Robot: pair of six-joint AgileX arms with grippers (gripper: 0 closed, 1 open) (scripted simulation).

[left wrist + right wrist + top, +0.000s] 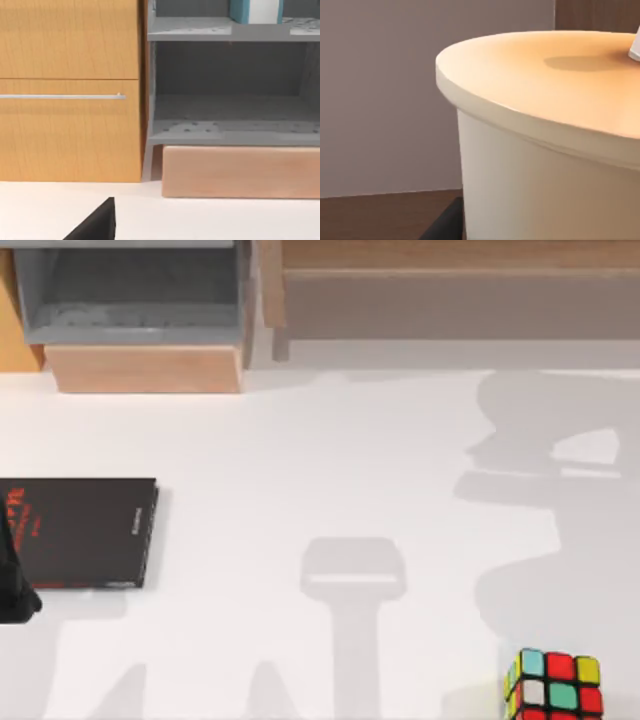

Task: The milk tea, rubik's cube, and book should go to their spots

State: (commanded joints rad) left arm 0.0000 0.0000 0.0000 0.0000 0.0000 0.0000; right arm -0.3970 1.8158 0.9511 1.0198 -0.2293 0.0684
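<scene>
The rubik's cube (555, 686) is seen in the top view on the white desk (320, 490), close to the front right corner, with its red, teal, yellow, green and white stickers turned upward. A thin black book (80, 532) with red lettering lies flat near the left edge of the desk, and a finger of the left gripper is seen at the lower border of the left wrist view.

A dark part of the left arm (14, 580) is seen at the left edge of the desk, overlapping the near end of the black book. The state of the left end effector cannot be told. The left wrist camera is held low and level, facing a grey shelf unit (230, 90) at the back left of the desk, beside a wooden cabinet (70, 90) with a metal handle. On the upper shelf a teal-blue book (240, 11) with a white edge stands upright.

In the right wrist view a cream cup (545, 165) with an orange top is seen very close before the camera. Whether the right end effector is open or closed on it cannot be told.
</scene>
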